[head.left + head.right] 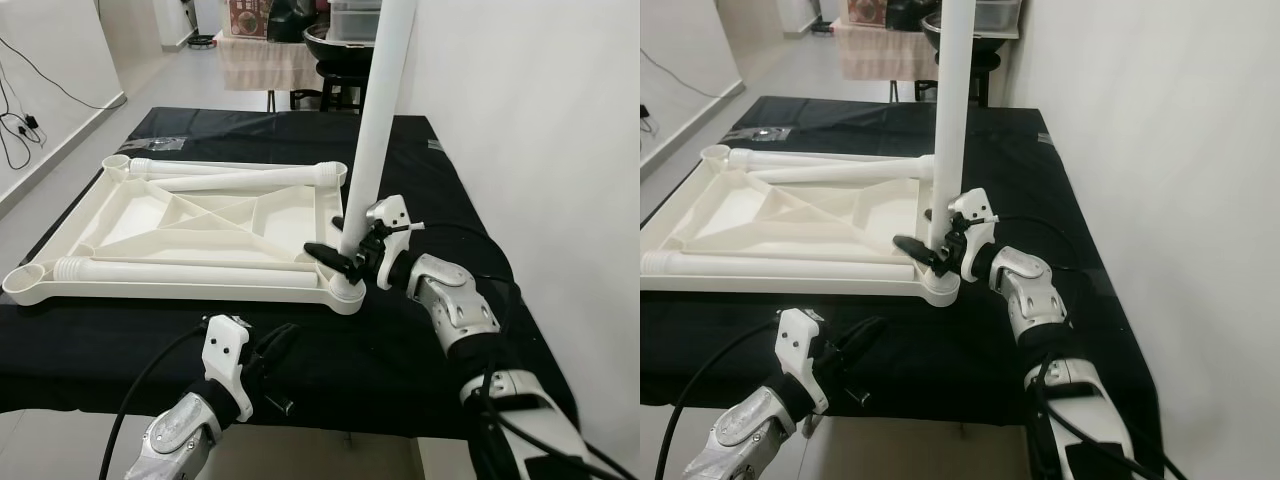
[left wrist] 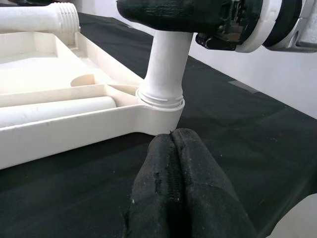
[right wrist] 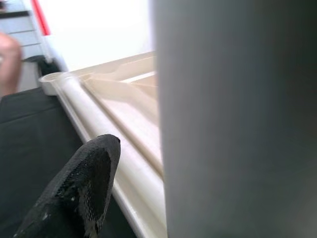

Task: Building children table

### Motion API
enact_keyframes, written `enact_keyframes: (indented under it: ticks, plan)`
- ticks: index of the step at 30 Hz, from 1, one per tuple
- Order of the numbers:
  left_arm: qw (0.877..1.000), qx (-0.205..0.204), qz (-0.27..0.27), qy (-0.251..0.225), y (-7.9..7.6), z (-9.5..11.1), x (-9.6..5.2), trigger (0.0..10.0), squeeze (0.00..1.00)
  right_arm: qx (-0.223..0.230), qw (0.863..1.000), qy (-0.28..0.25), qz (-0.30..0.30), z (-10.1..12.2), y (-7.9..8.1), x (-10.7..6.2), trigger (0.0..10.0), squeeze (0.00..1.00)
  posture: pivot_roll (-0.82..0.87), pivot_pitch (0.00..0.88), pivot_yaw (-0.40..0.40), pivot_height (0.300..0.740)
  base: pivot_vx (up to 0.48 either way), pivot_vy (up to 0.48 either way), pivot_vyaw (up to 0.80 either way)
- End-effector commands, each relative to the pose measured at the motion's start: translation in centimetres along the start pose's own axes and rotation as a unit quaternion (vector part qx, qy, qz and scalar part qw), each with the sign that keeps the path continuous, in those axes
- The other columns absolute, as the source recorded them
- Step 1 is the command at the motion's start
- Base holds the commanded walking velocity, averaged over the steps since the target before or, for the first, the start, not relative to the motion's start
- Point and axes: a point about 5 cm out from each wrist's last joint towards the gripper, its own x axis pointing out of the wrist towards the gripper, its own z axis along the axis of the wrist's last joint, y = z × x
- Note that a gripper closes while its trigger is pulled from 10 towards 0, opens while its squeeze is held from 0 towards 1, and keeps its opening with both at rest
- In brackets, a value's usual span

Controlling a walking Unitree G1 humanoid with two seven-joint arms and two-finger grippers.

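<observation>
Open around one upright leg (image 1: 375, 130): right gripper (image 1: 345, 255) | left gripper (image 1: 272, 345) fingers together | loose legs: three | tabletop (image 1: 150, 215): one

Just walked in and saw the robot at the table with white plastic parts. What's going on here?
It is assembling a small table. The white tabletop lies upside down on a black cloth. The right end effector is open around a white leg standing upright in the near right corner socket. Three more legs lie loose inside the tabletop. The left end effector, fingers together, waits just in front of that corner.
</observation>
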Motion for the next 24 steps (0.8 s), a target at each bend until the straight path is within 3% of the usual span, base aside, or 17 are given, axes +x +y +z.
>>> enact_keyframes:
  ticks: [1, 4, 5, 6, 7, 8, 16, 20, 24]
  plan:
    - [1.000, 0.000, 0.002, 0.003, 0.0, -0.2, -0.1, 10.0, 0.00, 0.000, 0.999, 0.005, 0.041, 0.1, 0.7, 0.8, 10.0, 0.00, 0.11, 0.018, -0.070, 0.740, 0.000, 0.000, 0.00]
    - [1.000, 0.000, 0.002, 0.004, 0.0, -0.2, -0.1, 10.0, 0.00, 0.006, 0.998, 0.025, 0.064, -0.2, 0.6, 1.1, 10.0, 0.00, 0.11, 0.018, -0.069, 0.740, 0.000, 0.000, 0.00]
    - [1.000, 0.000, 0.003, 0.004, 0.0, -0.2, -0.1, 10.0, 0.00, 0.008, 0.997, 0.033, 0.065, -0.5, 0.5, 1.1, 4.1, 0.00, 0.11, 0.018, -0.069, 0.740, 0.000, 0.000, 0.00]
    - [1.000, 0.000, 0.003, 0.004, 0.0, -0.2, -0.1, 10.0, 0.00, 0.008, 0.997, 0.033, 0.065, -0.5, 0.5, 1.1, 4.1, 0.00, 0.11, 0.018, -0.069, 0.740, 0.000, 0.000, 0.00]
    - [1.000, 0.000, 0.003, 0.004, 0.0, -0.3, -0.1, 10.0, 0.00, 0.013, 0.997, 0.035, 0.065, -0.6, 0.4, 1.0, 1.1, 0.00, 0.11, 0.019, -0.068, 0.740, 0.000, 0.000, 0.00]
    - [1.000, 0.000, 0.003, 0.004, -0.1, -0.3, -0.1, 10.0, 0.00, 0.016, 0.997, 0.033, 0.065, -0.7, 0.3, 1.0, 0.0, 0.00, 0.11, 0.020, -0.067, 0.740, 0.000, 0.000, 0.00]
    - [1.000, -0.003, 0.001, 0.004, -0.1, -0.3, -0.1, 10.0, 0.00, 0.010, 0.999, 0.011, 0.050, -0.7, -0.4, -0.1, 0.0, 0.00, 0.10, 0.025, -0.065, 0.740, 0.000, 0.000, 0.00]
    - [1.000, -0.004, 0.002, 0.003, -0.1, -0.2, -0.2, 10.0, 0.00, -0.009, 1.000, 0.011, -0.008, -1.7, -0.9, -1.9, 0.0, 0.00, 0.09, 0.032, -0.061, 0.740, 0.000, 0.000, 0.00]
    - [1.000, -0.004, 0.002, 0.003, -0.1, -0.2, -0.3, 10.0, 0.00, -0.022, 0.997, 0.034, -0.059, -2.6, -0.9, -2.5, 0.0, 0.00, 0.09, 0.034, -0.063, 0.740, 0.000, 0.000, 0.00]
